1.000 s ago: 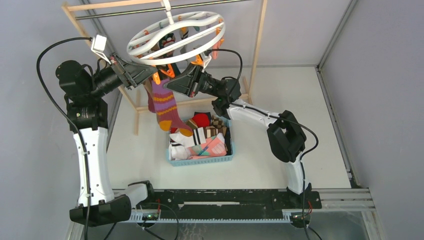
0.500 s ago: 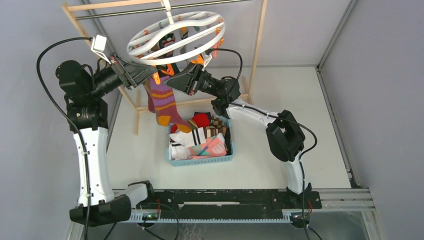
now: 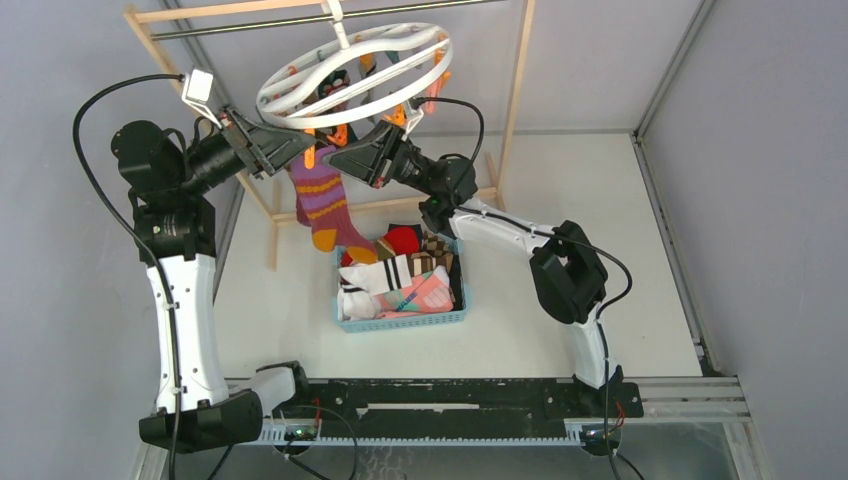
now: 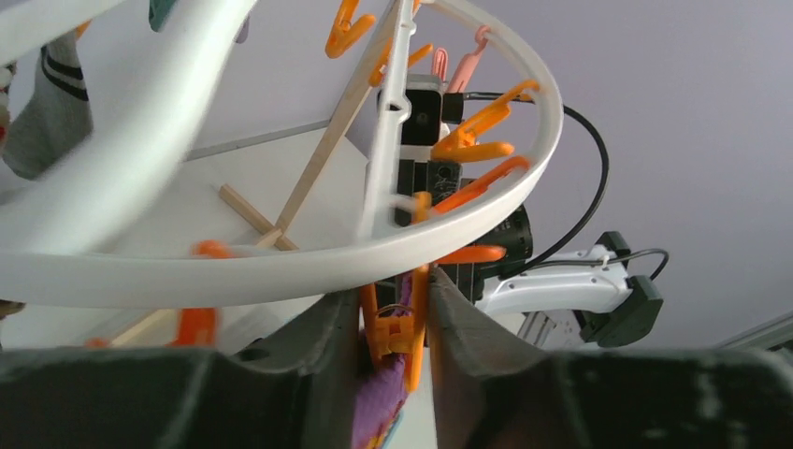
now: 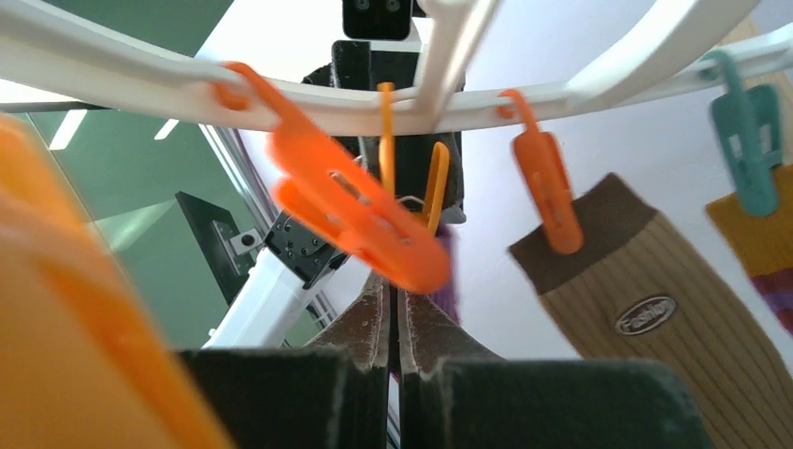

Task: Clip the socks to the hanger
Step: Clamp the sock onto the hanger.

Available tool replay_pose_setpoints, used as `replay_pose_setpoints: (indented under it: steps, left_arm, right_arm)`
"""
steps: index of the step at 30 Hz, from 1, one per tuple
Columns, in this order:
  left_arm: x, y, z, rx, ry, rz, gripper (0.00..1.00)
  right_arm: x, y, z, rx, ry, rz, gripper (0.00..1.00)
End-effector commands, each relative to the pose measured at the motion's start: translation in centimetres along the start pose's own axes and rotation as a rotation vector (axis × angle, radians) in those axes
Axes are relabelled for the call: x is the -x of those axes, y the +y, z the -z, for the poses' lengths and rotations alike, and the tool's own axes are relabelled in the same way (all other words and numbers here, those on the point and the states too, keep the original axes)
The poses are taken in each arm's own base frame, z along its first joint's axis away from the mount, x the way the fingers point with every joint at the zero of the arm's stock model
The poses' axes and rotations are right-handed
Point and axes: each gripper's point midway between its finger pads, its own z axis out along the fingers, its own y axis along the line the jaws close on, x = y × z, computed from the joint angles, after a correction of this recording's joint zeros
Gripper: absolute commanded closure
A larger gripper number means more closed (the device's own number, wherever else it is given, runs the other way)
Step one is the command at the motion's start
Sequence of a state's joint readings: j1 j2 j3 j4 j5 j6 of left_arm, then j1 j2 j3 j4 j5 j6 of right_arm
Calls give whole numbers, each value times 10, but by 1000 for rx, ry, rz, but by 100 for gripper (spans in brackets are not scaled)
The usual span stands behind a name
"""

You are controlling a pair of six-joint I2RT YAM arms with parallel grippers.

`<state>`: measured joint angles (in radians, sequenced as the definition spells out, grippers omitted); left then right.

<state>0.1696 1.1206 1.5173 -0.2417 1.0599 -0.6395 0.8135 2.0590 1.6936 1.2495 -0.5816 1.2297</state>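
The white round hanger (image 3: 352, 72) hangs from the rack bar, with orange clips and clipped socks under it. My left gripper (image 3: 303, 150) is opening around an orange clip (image 4: 400, 329) just under the ring (image 4: 281, 267). The top of a purple-orange striped sock (image 3: 325, 200) sits in that clip, and purple fabric (image 4: 379, 412) shows between my left fingers. My right gripper (image 3: 336, 157) meets it from the right, jaws pressed together (image 5: 394, 281) at the sock's purple top edge (image 5: 447, 271). More socks lie in the blue basket (image 3: 400, 320).
The light wooden rack frame (image 3: 518, 90) stands around the hanger. A brown striped sock (image 5: 645, 290) hangs from an orange clip, beside a teal clip (image 5: 751, 140). A loose orange clip (image 5: 360, 224) dangles blurred right above my right fingers.
The striped sock and my right gripper have moved up and to the left towards the clip. The hanger ring has tilted and shifted slightly. My left gripper has stayed in place.
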Motion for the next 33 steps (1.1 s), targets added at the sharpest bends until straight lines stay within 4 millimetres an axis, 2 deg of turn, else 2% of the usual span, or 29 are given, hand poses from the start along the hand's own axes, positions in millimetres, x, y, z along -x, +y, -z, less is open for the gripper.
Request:
replay_pose_setpoints:
  steps: [1, 4, 10, 13, 18, 22, 28, 30, 31, 33]
  left_arm:
    - [-4, -15, 4, -48, 16, -23, 54]
    - [-4, -16, 5, -41, 17, -27, 33]
    - [-6, -12, 11, 3, 24, -54, 11]
    - [-15, -5, 18, 39, 47, -52, 7]
    - [-40, 20, 33, 112, 97, -29, 7]
    - [-61, 24, 41, 93, 128, -5, 16]
    - [-76, 24, 42, 54, 145, 15, 42]
    - [-77, 28, 41, 58, 147, 22, 51]
    - [-76, 29, 41, 63, 144, 25, 61]
    - [-73, 33, 39, 79, 134, 31, 76]
  right_arm:
    - [10, 16, -9, 34, -39, 43, 100]
    - [10, 15, -9, 30, -42, 42, 100]
    - [14, 14, -8, 24, -56, 47, 100]
    - [14, 14, -7, 21, -56, 42, 100]
    - [12, 15, -5, 13, -49, 31, 100]
    - [9, 14, -7, 9, -39, 23, 100]
    - [5, 13, -11, 15, -31, 10, 100]
    - [3, 14, -12, 15, -29, 8, 100]
    - [2, 15, -12, 18, -27, 9, 99]
    - [1, 15, -13, 17, -22, 10, 92]
